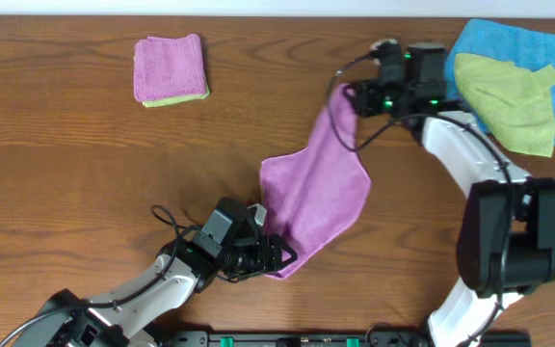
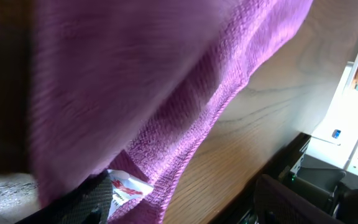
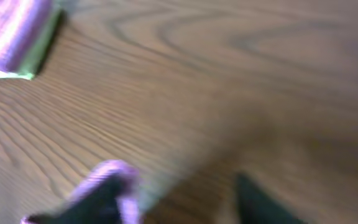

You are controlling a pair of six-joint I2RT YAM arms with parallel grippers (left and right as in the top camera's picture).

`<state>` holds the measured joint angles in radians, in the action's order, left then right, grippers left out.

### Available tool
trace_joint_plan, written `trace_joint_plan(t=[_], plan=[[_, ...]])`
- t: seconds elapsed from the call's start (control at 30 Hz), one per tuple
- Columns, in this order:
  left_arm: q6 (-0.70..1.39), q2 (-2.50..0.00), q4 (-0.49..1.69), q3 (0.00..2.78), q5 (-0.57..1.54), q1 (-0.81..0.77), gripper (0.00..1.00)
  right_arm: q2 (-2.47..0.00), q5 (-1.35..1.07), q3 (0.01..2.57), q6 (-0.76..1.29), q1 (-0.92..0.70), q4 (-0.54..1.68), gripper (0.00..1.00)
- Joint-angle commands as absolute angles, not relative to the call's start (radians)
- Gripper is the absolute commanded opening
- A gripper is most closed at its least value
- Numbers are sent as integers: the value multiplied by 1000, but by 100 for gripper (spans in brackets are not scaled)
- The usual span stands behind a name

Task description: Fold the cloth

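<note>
Overhead, I am seeing the cloth [image 1: 314,193] stretching in a slanted band across the table [image 1: 85,173] between my two claws. My left claw [image 1: 279,256] is resting part open at its near corner, and in the left wrist view the purple fabric is draping over the lens with the white tag [image 2: 127,188] hanging just beside my finger. My right claw [image 1: 353,96] is sitting at the far corner. In the blurred right wrist view its fingers [image 3: 98,202] are standing apart, with a purple tip lying over one of them. A folded stack [image 1: 170,69] is lying at the far left, and a yellow-green cloth [image 1: 509,96] is resting on a blue cloth [image 1: 514,39] at the far right.
</note>
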<state>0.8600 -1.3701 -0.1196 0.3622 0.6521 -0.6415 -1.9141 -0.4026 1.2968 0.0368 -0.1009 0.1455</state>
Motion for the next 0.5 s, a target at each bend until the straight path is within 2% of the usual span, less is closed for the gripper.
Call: trace_joint_plan(t=[0.0, 0.13, 0.23, 0.33, 0.47], plan=[[849, -1402, -79, 318, 618, -644, 75, -1917, -262, 1313, 55, -186, 158, 99], [849, -1402, -79, 318, 618, -644, 71, -1917, 7, 1313, 43, -224, 294, 99], [849, -1402, -79, 318, 618, -644, 69, -1917, 91, 1313, 7, -215, 403, 99], [849, -1402, -79, 318, 619, -644, 69, -1917, 47, 1313, -88, -196, 522, 99], [849, -1402, -79, 318, 622, -644, 69, -1917, -175, 1313, -142, -146, 651, 99]])
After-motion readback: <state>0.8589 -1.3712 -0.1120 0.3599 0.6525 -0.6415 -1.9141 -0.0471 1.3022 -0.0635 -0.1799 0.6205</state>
